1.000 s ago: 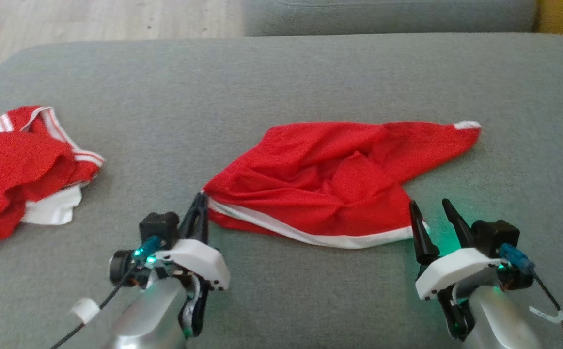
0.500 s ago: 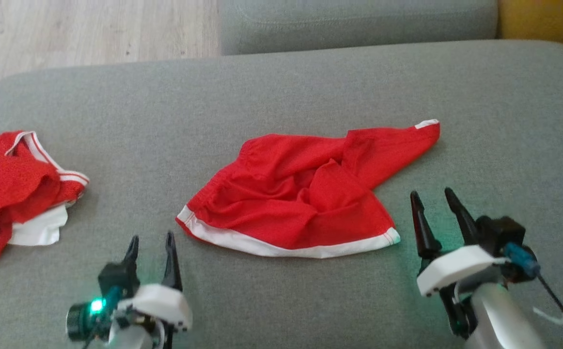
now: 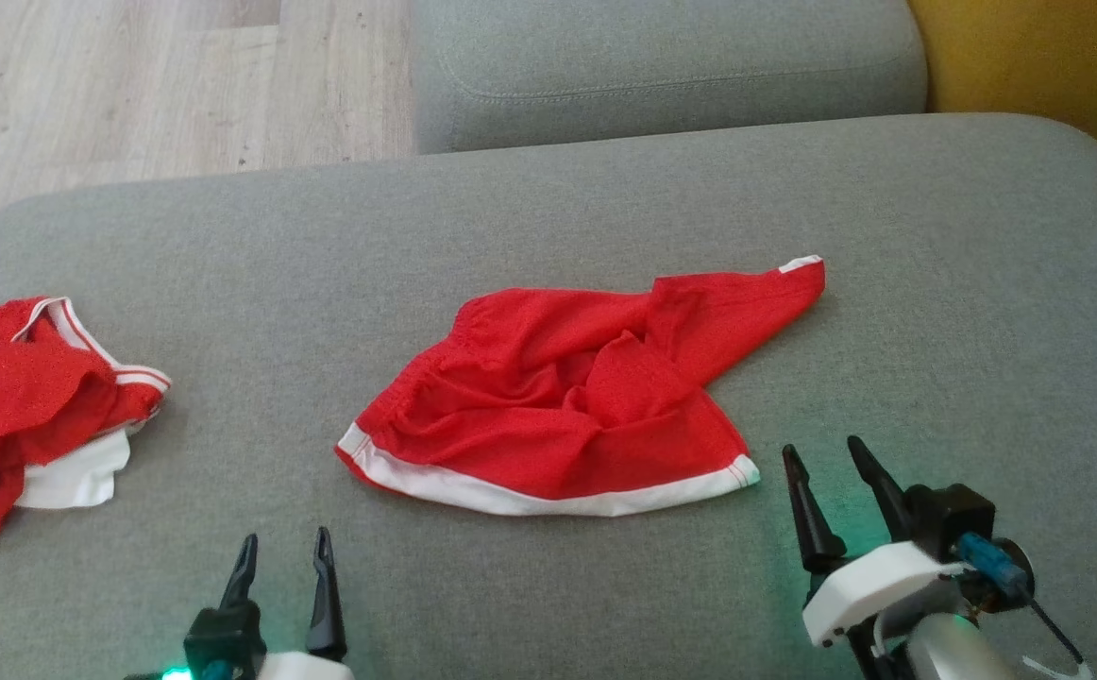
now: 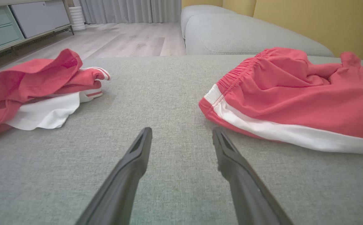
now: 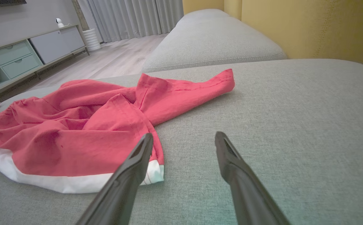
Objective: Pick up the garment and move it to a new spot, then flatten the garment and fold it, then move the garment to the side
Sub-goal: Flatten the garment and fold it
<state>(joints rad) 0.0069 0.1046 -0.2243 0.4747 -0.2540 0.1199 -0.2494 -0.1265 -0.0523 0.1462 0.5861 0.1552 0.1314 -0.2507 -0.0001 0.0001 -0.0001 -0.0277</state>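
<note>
The garment (image 3: 567,401) is a pair of red shorts with a white band, lying crumpled in the middle of the grey sofa cushion (image 3: 548,217). One leg of it stretches toward the back right. In the left wrist view the garment (image 4: 294,93) lies to the right of the fingers. In the right wrist view the garment (image 5: 84,134) lies ahead and to the left. My left gripper (image 3: 284,548) stands open near the front edge, left of the garment's near corner and apart from it. My right gripper (image 3: 822,453) stands open just right of the garment's white corner, holding nothing.
A second heap of red and white clothes (image 3: 29,416) lies at the cushion's left edge. Another grey cushion (image 3: 662,66) stands behind, with wooden floor (image 3: 133,85) at the back left and a yellow sofa backrest at the back right.
My left gripper opened, let go of the garment's near left corner and drew back toward me. The garment still lies crumpled on the cushion. The head camera tilted, shifting the whole picture.
</note>
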